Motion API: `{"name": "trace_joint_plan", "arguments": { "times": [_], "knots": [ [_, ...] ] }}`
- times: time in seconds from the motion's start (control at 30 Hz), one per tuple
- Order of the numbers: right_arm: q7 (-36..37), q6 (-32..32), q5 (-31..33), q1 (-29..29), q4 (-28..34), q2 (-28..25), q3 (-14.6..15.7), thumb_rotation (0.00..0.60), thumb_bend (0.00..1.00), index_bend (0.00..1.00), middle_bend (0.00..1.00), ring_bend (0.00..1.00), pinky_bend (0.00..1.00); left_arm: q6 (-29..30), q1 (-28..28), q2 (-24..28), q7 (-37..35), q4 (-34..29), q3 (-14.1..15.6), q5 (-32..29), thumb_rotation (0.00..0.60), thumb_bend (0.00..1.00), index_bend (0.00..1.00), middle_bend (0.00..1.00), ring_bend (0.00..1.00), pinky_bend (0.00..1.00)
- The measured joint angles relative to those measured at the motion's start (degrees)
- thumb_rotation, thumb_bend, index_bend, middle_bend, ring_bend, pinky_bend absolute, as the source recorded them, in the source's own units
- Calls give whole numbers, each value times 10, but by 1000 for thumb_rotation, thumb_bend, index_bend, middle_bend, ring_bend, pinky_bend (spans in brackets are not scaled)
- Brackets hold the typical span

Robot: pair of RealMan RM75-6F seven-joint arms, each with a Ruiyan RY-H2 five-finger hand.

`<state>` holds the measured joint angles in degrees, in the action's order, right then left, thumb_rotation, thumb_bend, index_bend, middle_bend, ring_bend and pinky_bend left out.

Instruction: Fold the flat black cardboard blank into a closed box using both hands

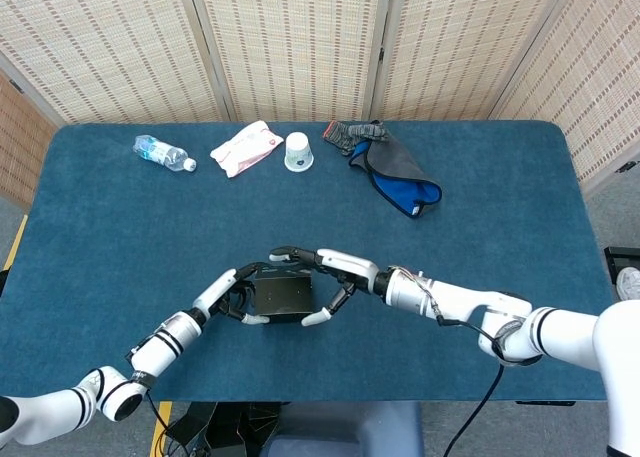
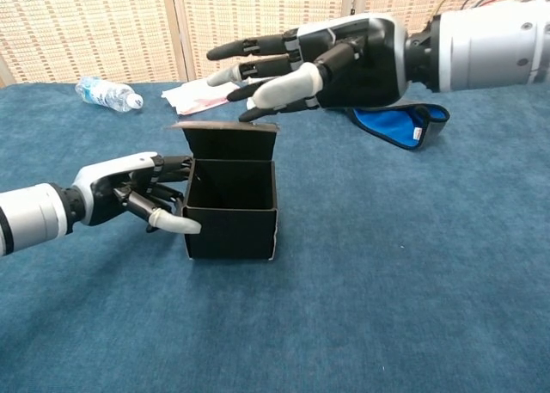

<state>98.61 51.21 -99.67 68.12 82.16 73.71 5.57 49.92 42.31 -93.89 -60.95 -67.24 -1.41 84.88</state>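
Observation:
The black cardboard box [image 2: 230, 223] stands upright on the blue table, its top open toward me. Its rear lid flap [image 2: 225, 142] leans forward over the opening. My left hand [image 2: 136, 193] grips the box's left wall, thumb laid on the front face. In the head view the same left hand [image 1: 232, 297] sits left of the box [image 1: 282, 297]. My right hand [image 2: 301, 66] hovers just above the lid with fingers spread, holding nothing. From above, the right hand [image 1: 325, 272] covers the box's far and right edges. Whether it touches the flap is unclear.
Along the table's far side lie a water bottle [image 1: 163, 153], a white packet [image 1: 247, 146], a white cup [image 1: 298, 151] and a grey-and-blue cloth [image 1: 395, 172]. The cloth [image 2: 400, 122] lies behind my right forearm. Woven screens stand behind the table.

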Motion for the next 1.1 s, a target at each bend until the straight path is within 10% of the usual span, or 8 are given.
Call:
{"name": "trace_joint_plan", "arguments": {
  "times": [1.1],
  "knots": [
    [-331, -166, 218, -22, 109, 18, -120, 600, 0, 0, 93, 81, 303, -33, -19, -18, 97, -17, -45, -65, 600, 147, 172, 243, 554, 714]
  ]
}}
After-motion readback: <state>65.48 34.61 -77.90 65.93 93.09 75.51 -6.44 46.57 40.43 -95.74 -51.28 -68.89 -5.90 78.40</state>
